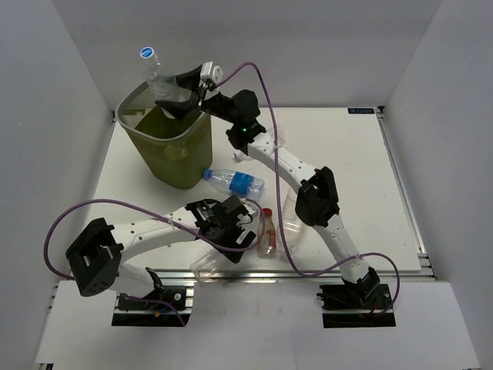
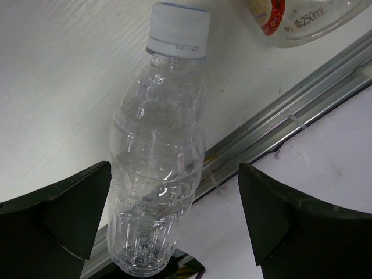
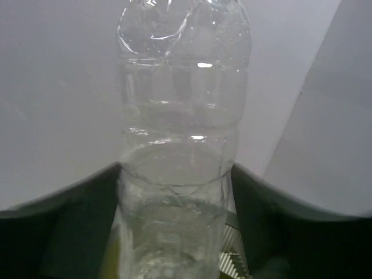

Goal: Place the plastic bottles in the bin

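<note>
My right gripper (image 1: 182,86) is opening around a clear plastic bottle (image 1: 158,73) with a blue-topped cap above the olive-green mesh bin (image 1: 132,104) at the back left. In the right wrist view both fingers are beside this bottle (image 3: 180,116). My left gripper (image 1: 237,230) is open near the front edge. In the left wrist view a white-capped clear bottle (image 2: 160,157) lies between its fingers (image 2: 70,215), close to the left one and apart from the right. A blue-label bottle (image 1: 235,182) lies beside the bin. A red-capped bottle (image 1: 267,231) lies right of the left gripper.
The white-capped clear bottle (image 1: 209,264) lies at the aluminium front rail (image 1: 308,271). One more clear bottle (image 1: 291,210) lies under the right arm. The red-labelled bottle also shows in the left wrist view (image 2: 302,20). White walls enclose the table on three sides.
</note>
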